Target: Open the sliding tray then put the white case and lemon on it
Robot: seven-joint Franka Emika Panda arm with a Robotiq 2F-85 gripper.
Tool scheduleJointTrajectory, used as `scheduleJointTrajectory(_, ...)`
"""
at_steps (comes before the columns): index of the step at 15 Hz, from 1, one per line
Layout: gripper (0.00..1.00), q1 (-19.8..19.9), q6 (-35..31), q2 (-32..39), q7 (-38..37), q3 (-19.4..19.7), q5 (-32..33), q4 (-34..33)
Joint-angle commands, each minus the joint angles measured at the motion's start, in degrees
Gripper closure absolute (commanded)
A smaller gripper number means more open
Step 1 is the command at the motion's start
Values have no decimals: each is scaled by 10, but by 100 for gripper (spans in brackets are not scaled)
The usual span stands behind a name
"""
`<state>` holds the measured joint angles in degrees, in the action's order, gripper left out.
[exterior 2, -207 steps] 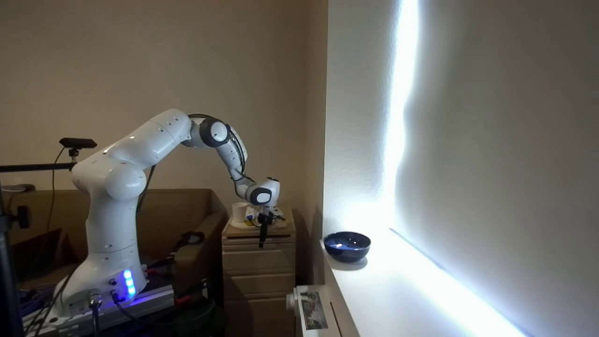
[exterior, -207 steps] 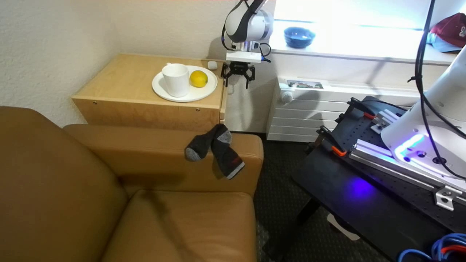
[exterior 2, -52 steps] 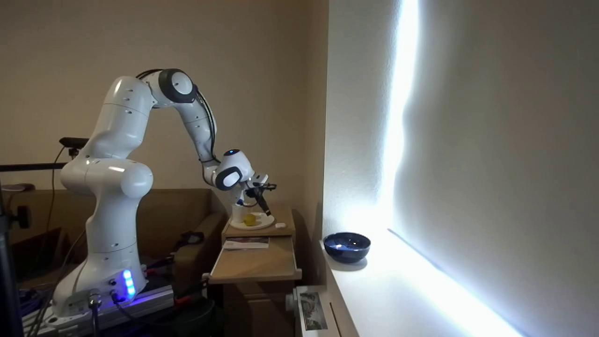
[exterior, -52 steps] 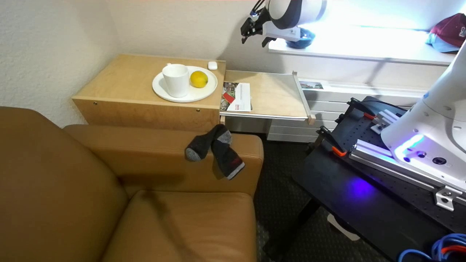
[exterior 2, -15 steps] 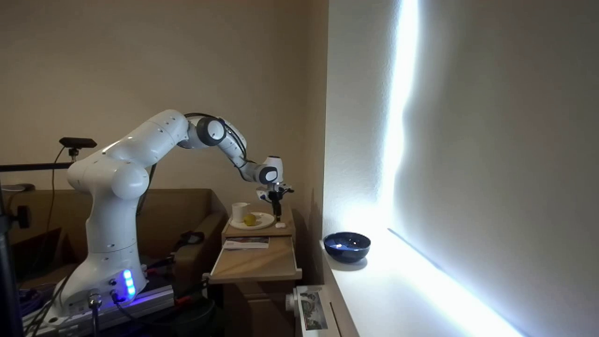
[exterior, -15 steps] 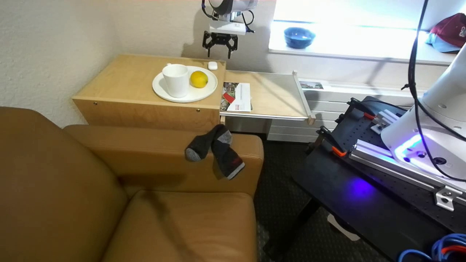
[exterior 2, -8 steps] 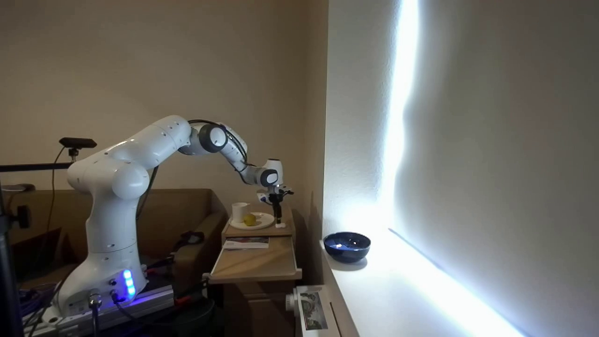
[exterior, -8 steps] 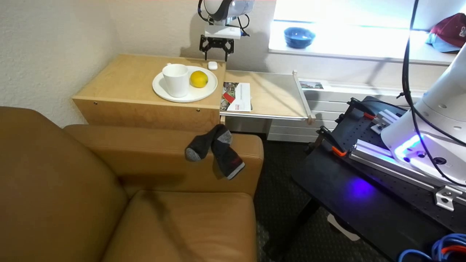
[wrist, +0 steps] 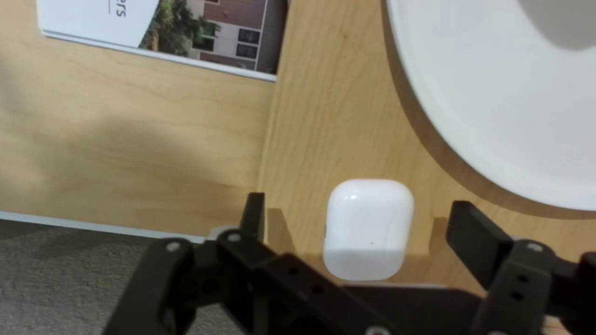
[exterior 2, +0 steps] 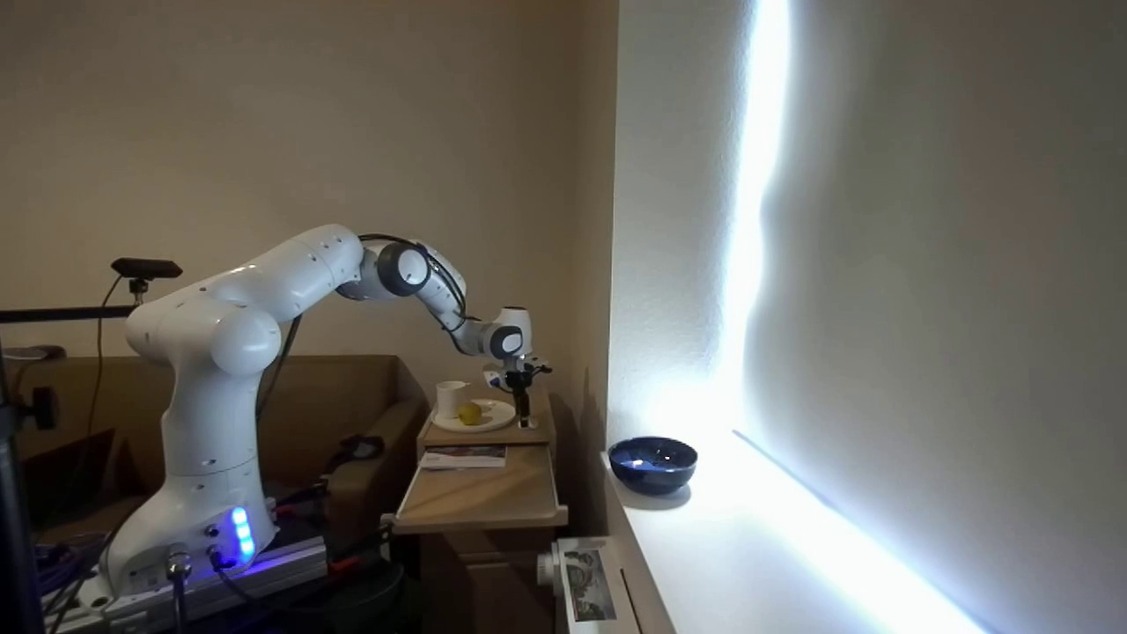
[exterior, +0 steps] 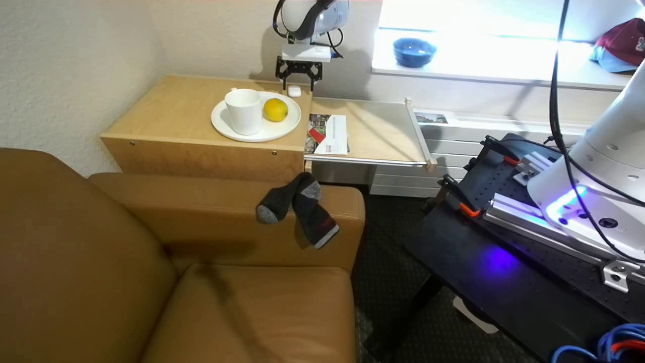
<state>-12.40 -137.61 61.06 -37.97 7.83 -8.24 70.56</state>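
The sliding tray (exterior: 378, 128) is pulled out from the wooden side table in both exterior views (exterior 2: 480, 504); part of it shows in the wrist view (wrist: 116, 158). The white case (exterior: 294, 91) lies on the table top near the edge above the tray. My gripper (exterior: 298, 87) is open and points down over the white case. In the wrist view the white case (wrist: 369, 228) lies between the spread fingers (wrist: 358, 202), with a gap on each side. The lemon (exterior: 275, 110) rests on the white plate, also in an exterior view (exterior 2: 469, 414); it is outside the wrist view.
The round white plate (exterior: 221, 123) with a white mug (exterior: 244, 112) stands close to the case. Printed cards (exterior: 332, 135) lie on the tray's inner part. The wall is behind the gripper. A blue bowl (exterior: 414, 52) stands on the windowsill.
The tray was shut in the oldest frames and is now pulled out. My open gripper has since moved over the white case and come down toward it during the last second.
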Motion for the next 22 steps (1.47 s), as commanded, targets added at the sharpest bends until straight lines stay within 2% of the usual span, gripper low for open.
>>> scheduleJointTrajectory(1,0,6,1,6,-12,-8,12,-10)
scheduleJointTrajectory(8,0,6,2,19,-21,-5,16,-24)
scheduleJointTrajectory(9,25,6,4,20,-21,-5,16,-24)
scheduleJointTrajectory(11,29,8,4,20,-20,-8,14,-24)
scheduleJointTrajectory(12,40,9,4,21,-18,-9,13,-23)
scheduleJointTrajectory(17,74,12,0,24,-15,-12,10,-21)
scheduleJointTrajectory(22,75,16,-9,17,-12,-15,7,-10)
